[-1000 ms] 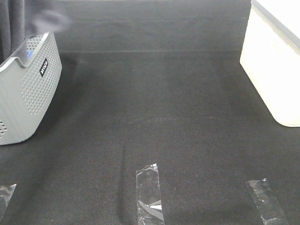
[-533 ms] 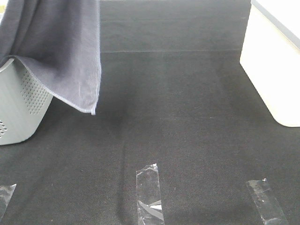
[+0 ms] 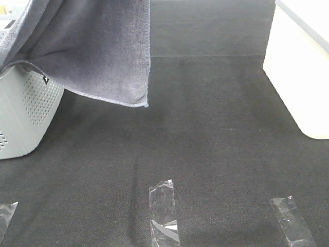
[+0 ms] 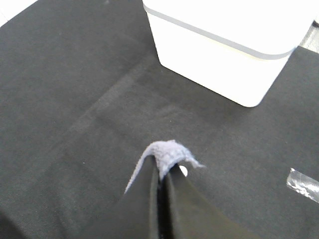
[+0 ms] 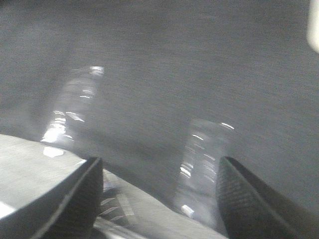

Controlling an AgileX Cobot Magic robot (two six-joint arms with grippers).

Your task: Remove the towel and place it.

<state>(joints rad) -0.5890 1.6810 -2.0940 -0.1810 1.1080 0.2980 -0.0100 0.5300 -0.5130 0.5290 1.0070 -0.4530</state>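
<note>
The grey-lavender towel (image 3: 97, 49) hangs in the air at the upper left of the exterior high view, one end trailing over the grey perforated basket (image 3: 25, 110), its hemmed corner reaching down above the black mat. In the left wrist view my left gripper (image 4: 162, 177) is shut on a bunched tip of the towel (image 4: 167, 152), high above the mat. My right gripper (image 5: 157, 172) is open and empty, its two dark fingers (image 5: 75, 199) spread wide above the mat. Neither gripper shows in the exterior high view.
A white lidded bin (image 3: 303, 67) stands at the right edge, also in the left wrist view (image 4: 229, 45). Clear tape strips (image 3: 163, 211) lie on the black mat (image 3: 205, 144) near the front edge, two of them under the right gripper (image 5: 70, 107).
The towel has come up out of the basket and swung rightward, spreading wider across the upper left of the high view. The basket has stayed in place.
</note>
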